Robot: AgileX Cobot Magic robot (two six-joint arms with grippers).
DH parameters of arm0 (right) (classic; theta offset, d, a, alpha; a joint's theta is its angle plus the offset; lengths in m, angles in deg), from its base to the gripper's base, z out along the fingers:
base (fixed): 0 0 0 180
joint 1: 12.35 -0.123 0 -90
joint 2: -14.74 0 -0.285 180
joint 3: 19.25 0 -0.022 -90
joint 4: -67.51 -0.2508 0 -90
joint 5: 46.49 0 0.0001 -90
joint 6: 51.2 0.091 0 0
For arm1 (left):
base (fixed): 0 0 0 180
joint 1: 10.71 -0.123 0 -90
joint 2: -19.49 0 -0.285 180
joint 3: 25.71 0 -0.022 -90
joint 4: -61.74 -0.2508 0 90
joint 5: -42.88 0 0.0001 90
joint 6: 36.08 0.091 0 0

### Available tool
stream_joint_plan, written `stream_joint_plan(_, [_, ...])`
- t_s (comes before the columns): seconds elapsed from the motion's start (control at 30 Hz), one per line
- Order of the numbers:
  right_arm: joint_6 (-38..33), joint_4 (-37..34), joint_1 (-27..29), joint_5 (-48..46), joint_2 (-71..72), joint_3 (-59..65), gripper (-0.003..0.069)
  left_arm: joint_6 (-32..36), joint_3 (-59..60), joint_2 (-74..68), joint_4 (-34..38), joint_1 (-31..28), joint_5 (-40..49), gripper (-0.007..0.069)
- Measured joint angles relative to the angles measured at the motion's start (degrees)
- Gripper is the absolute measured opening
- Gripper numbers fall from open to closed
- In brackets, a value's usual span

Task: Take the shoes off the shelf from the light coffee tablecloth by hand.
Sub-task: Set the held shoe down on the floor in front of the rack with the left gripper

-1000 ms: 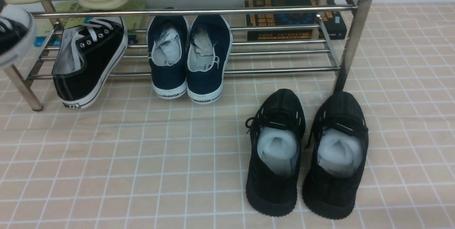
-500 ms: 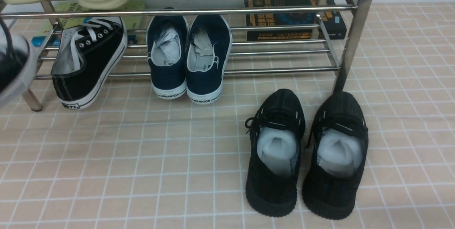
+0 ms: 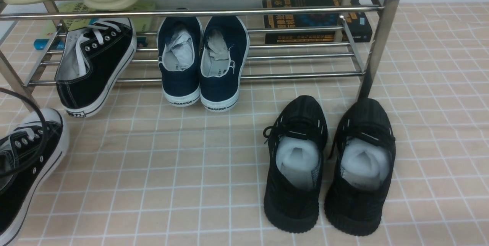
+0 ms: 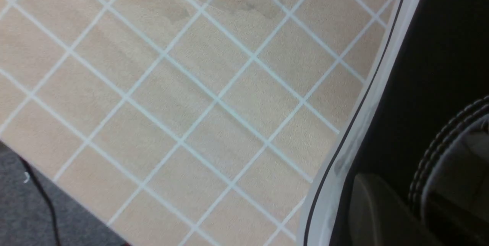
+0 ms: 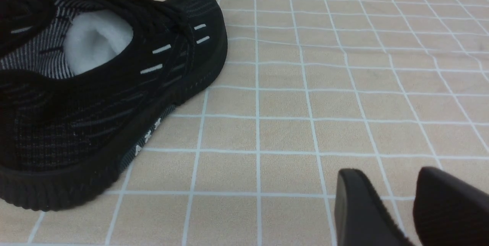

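Left gripper [image 4: 386,215] clamped on side wall of black canvas sneaker [image 3: 26,162], front-left over tablecloth [image 3: 172,169]; cloth contact unclear. Right gripper [image 5: 397,207] part open, empty, low over cloth beside knit sneakers [image 3: 328,169]. Other canvas sneaker [image 3: 91,70] tilted on shelf [image 3: 305,74] lower tier.

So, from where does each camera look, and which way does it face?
Front: between the arms, facing forward and down at the shoe rack and cloth; no arm shows.
Left wrist: on the left arm, facing down at the cloth and the held sneaker; what seems one finger shows.
Right wrist: on the right arm, low, facing the black knit shoe; two open fingers show.
Shared: front and left wrist both see the sneaker.
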Motion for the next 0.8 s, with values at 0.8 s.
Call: stream_joint_plan(0.8, [0.0, 0.0, 0.0, 0.0, 0.0, 0.0, 0.0239, 3.2, 2.1, -10.9, 2.9, 0.0, -10.9, 0.0027])
